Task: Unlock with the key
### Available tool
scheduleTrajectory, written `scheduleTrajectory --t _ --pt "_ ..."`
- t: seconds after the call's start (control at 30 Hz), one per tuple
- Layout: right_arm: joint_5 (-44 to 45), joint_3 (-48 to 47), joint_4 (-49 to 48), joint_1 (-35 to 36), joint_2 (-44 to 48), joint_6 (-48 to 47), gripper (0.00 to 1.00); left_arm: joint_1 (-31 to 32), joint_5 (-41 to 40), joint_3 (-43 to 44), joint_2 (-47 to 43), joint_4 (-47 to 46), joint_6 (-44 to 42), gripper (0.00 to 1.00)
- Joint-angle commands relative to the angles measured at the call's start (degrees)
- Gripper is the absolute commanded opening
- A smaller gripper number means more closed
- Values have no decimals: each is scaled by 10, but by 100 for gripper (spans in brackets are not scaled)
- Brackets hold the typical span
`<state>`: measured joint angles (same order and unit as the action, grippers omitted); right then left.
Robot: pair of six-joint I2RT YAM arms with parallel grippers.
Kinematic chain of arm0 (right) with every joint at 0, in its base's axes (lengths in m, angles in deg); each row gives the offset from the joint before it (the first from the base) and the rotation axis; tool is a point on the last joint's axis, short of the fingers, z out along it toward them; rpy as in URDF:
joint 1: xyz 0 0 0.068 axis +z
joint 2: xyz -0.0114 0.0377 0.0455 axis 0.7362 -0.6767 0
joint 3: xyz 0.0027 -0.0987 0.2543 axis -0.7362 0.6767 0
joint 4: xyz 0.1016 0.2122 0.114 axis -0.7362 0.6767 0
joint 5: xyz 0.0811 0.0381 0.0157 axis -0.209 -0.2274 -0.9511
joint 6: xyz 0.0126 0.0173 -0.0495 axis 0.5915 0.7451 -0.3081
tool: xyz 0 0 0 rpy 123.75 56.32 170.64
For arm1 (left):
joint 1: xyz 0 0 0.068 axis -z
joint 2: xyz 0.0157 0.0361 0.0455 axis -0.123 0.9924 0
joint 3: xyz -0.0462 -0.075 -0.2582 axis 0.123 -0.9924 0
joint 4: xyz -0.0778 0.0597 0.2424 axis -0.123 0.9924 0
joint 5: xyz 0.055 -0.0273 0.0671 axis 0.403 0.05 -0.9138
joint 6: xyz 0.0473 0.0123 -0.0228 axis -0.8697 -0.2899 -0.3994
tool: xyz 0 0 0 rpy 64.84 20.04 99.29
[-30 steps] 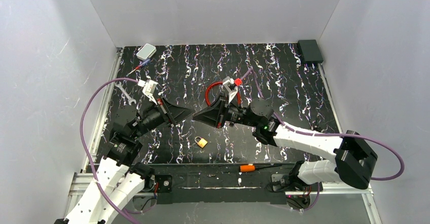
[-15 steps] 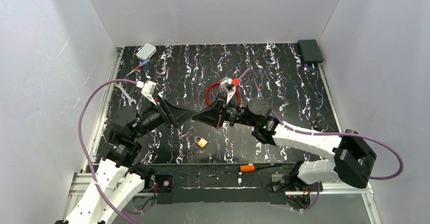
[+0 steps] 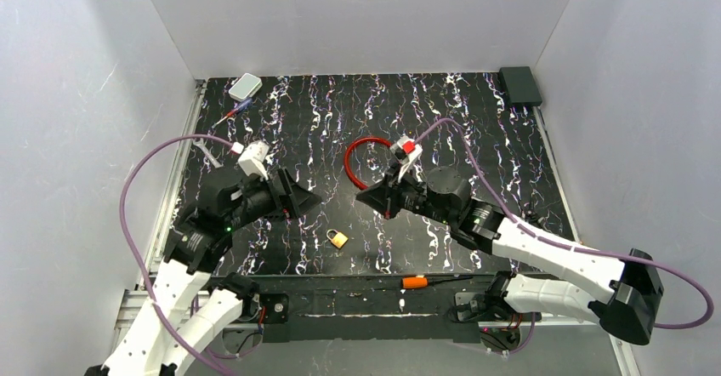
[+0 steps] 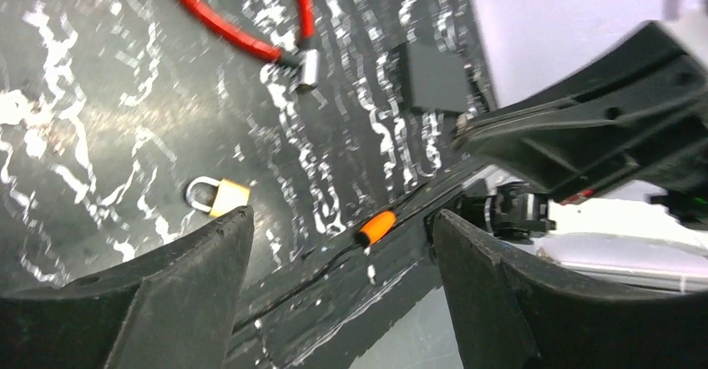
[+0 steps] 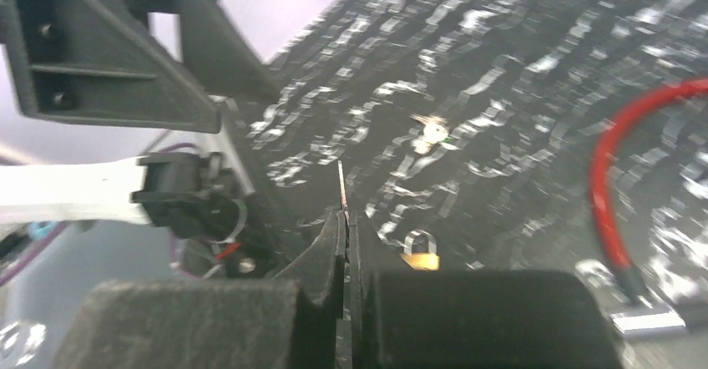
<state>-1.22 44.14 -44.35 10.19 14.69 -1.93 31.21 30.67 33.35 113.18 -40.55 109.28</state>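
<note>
The key (image 5: 341,187) shows in the right wrist view as a thin pale sliver, seen edge on, sticking out past the tips of the right gripper (image 5: 344,219). That gripper's two fingers are pressed together on it. In the top view the key is too small to make out. There the right gripper (image 3: 366,196) hangs over the middle of the worktop (image 3: 510,163), a little toward the near edge, pointing left.

The padlock (image 3: 338,239) lies flat on the worktop close to the near edge. It sits lower than both grippers and between them, apart from each. It is small and brass-coloured, and its shackle points toward the far left corner. The wrist views show it on bare surface (image 4: 219,195) (image 5: 419,250).

Facing the right gripper across a gap, the left gripper (image 4: 342,219) has its fingers spread wide and holds nothing. In the top view it hangs left of the padlock and points right.

A red cable loop (image 3: 353,159) lies just behind the right gripper, toward the far edge. Its near part is covered by that arm's wrist in the top view. The loop's metal end (image 4: 307,67) rests on the worktop. An orange-handled tool (image 3: 415,282) lies along the near edge, right of the padlock and well apart from it.

A grey box (image 3: 245,86) sits in the far left corner and a black box (image 3: 519,84) in the far right corner. Purple cables (image 3: 140,189) arc out from both arms over the sides of the worktop.
</note>
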Motion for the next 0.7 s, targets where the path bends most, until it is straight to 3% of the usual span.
scheduleTrajectory --t 0.0,0.27,0.67 --pt "171 -7 136 0 34 -38 1 2 -44 16 66 108 -14 74" --pt "283 1 206 0 45 -11 1 30 -157 15 191 180 110 67" --pt "281 37 194 0 66 -9 1 154 -227 33 404 140 295 69"
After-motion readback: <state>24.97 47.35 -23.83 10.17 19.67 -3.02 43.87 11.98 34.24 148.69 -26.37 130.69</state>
